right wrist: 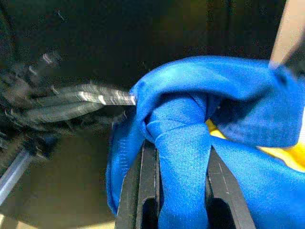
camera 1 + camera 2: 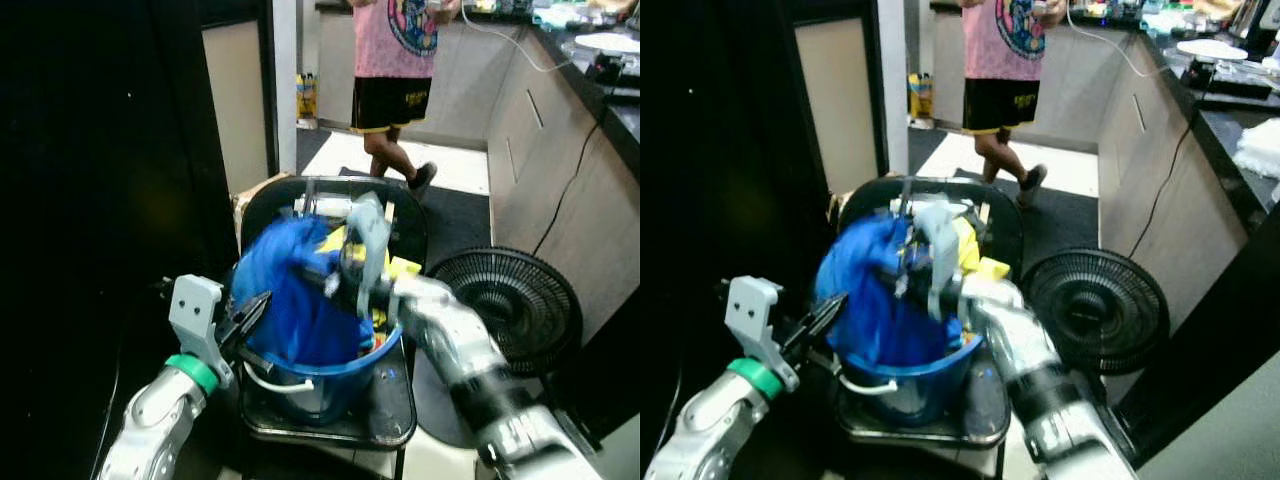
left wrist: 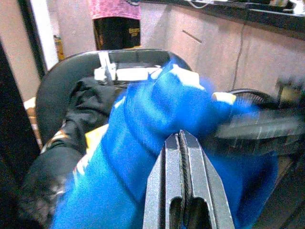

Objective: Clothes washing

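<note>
— Where was your blue cloth [image 2: 290,295]?
— Heaped over the bucket [image 2: 330,380] on the chair [image 2: 400,225]. Your right gripper [image 1: 176,157] had pinched a fold; your left gripper [image 3: 183,157] was closed, empty, just beside it.

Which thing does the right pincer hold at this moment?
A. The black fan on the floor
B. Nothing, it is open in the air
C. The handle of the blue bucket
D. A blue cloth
D: in the right wrist view the blue cloth is clamped between the two fingers of the right pincer, above the blue bucket.
</note>
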